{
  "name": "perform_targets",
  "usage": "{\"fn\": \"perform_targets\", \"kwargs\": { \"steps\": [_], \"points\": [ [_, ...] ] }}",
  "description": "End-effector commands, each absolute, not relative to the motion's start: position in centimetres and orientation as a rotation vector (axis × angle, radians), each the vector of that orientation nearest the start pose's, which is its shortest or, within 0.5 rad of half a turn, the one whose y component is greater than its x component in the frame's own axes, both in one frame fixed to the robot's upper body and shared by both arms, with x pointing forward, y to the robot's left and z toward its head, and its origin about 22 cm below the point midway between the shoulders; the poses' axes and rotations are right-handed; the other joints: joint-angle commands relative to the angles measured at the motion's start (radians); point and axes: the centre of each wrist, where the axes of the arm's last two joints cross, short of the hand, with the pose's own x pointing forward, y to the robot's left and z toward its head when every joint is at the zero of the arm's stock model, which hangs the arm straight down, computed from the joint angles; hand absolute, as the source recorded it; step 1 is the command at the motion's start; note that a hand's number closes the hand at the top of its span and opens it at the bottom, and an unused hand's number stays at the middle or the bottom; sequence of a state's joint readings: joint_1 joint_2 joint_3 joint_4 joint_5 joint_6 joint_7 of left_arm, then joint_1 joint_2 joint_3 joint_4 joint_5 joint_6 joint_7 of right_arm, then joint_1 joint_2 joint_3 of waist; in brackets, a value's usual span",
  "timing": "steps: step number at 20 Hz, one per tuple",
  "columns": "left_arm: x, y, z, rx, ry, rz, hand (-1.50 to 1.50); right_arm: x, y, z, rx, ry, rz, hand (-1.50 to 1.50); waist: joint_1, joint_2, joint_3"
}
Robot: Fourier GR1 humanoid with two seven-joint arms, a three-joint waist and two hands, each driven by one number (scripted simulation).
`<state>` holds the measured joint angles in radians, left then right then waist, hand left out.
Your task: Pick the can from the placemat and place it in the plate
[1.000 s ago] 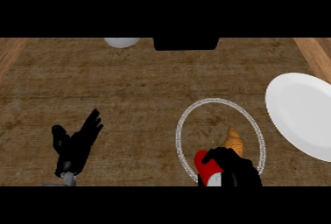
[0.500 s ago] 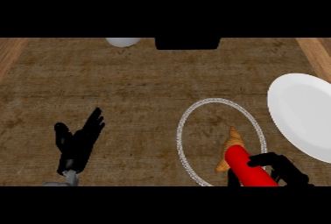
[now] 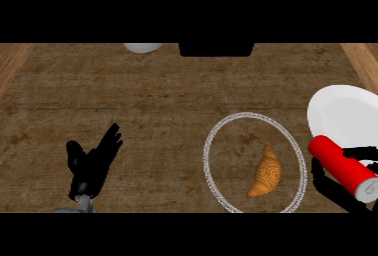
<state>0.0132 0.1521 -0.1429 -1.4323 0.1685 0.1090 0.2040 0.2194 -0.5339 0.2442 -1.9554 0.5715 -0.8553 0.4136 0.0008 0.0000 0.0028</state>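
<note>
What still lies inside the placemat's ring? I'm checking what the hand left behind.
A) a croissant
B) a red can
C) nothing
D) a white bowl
A: only the croissant lies inside the placemat, while the red can is in the right hand by the plate.

— What sort of place is this?

— A kitchen or dining spot in a home. The brown wood-grain counter top [image 3: 148,100] carries tableware: a round white plate [image 3: 341,117] at the right and an oval placemat with a pale woven rim [image 3: 209,150].

— Anything else?

— Food: a golden-brown croissant [image 3: 266,172] lies on the mat, and a red cylindrical can with a silver lid [image 3: 343,167] is in the right hand by the plate.
</note>
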Motion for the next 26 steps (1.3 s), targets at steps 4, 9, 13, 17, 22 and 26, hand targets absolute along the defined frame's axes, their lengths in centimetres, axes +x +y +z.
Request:
{"fn": "perform_targets", "kwargs": {
  "steps": [4,9,13,17,22,26],
  "points": [
    [22.5,23.3,-3.5,0.004,-1.193,-0.016,0.00,23.2,-35.5,6.2,-1.276,-1.597,-0.127,1.50,0.011,0.002,0.000],
    [23.7,22.8,-3.1,-0.018,-1.181,-0.007,0.00,25.6,-40.4,4.2,-1.245,-1.613,-0.098,1.50,0.014,0.005,0.001],
    [23.3,22.6,-3.4,0.004,-1.206,-0.018,0.00,27.7,-44.2,3.8,-1.228,-1.613,-0.097,1.50,0.019,0.005,0.000],
    [23.7,24.5,-2.8,-0.019,-1.187,-0.019,0.00,30.0,-46.6,4.7,-1.219,-1.640,-0.084,1.50,0.023,0.006,-0.001],
    [25.1,22.4,-2.2,-0.028,-1.204,-0.057,0.00,27.8,-48.2,0.5,-1.150,-1.235,0.158,-1.50,0.055,0.020,0.002],
    [23.3,23.4,-3.5,-0.033,-1.194,-0.053,0.00,29.4,-48.0,0.3,-1.016,-1.317,0.163,-1.50,0.055,0.017,0.003]
  ]
}}
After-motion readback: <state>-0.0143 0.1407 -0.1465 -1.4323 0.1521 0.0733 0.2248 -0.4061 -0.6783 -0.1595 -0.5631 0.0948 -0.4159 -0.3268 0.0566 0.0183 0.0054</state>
